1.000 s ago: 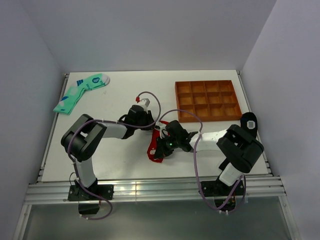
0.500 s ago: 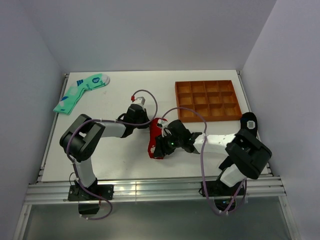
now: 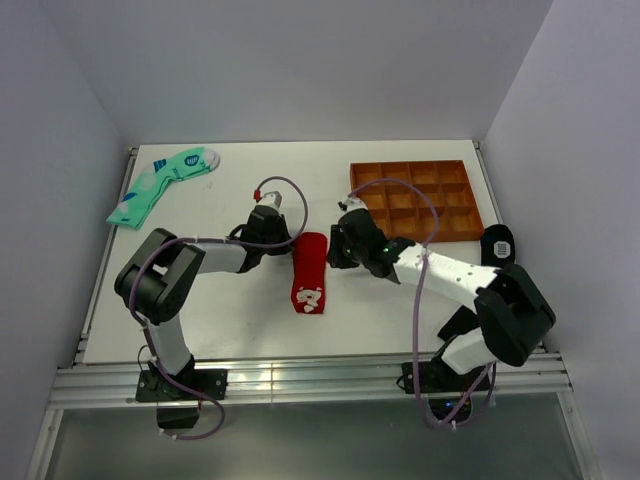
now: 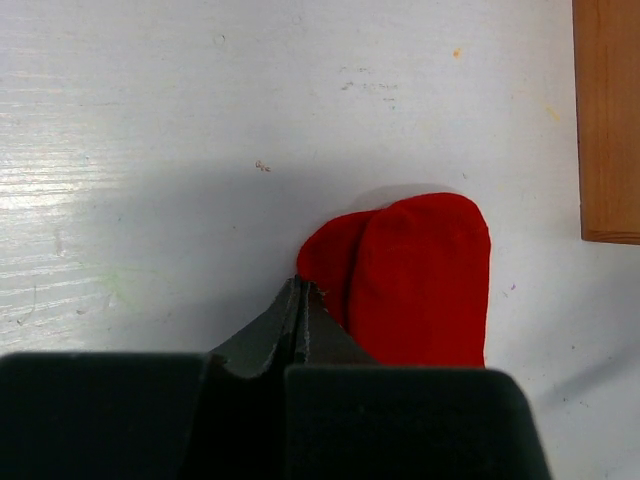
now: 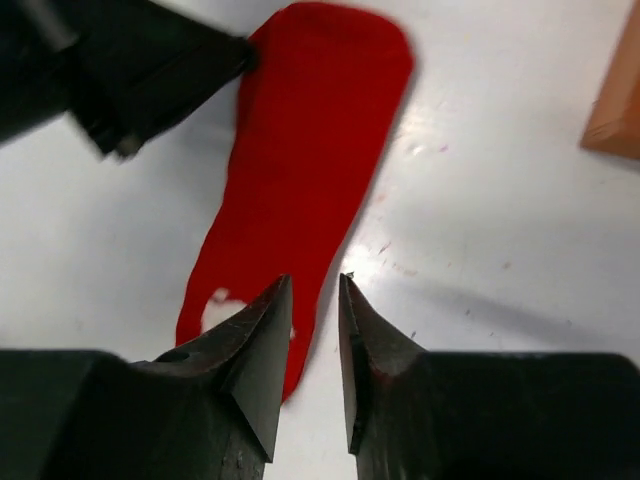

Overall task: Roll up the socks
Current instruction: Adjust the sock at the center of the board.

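A second ago the socks lay bunched under the right gripper. Now they lie flat and straight on the table, running away ahead of its tips, with the white mark at the end nearest them. That gripper has let go and drawn back. Its jaws stand a narrow gap apart with nothing between them, over the socks' near edge.

The left gripper has closed meanwhile. Its fingers are pressed together with their tips against the edge of the socks' other end, just ahead and to the right of them. We cannot tell whether any fabric is caught between them.

We judge the spreading done and the rolling not yet begun. One end looks pinned, so the marked end seems the place to start the roll.
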Controlling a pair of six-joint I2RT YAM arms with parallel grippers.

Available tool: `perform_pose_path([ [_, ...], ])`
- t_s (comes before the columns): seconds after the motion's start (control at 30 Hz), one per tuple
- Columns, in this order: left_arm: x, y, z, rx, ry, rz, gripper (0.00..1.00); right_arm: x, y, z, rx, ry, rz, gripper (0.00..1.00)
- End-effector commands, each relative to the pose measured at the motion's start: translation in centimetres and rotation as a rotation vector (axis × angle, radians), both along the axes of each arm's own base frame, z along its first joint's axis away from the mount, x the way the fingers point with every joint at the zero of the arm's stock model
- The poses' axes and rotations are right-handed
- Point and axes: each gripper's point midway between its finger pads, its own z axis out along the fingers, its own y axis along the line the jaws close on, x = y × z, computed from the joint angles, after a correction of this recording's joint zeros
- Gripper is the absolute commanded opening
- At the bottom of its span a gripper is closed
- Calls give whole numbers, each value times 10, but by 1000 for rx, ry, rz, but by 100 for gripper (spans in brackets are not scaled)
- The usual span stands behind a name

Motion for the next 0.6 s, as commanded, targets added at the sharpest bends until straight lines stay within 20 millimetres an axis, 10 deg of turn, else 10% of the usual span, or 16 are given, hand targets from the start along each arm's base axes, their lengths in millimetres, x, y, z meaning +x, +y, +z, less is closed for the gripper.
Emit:
perform_pose_path([
  [0.0,-20,16,-21,74,85,-2,0,24,-21,-11,-120,16,-177,30],
  [0.57,-19,11,-17,59,80,-27,0,76,-22,-65,-286,93,-271,20],
])
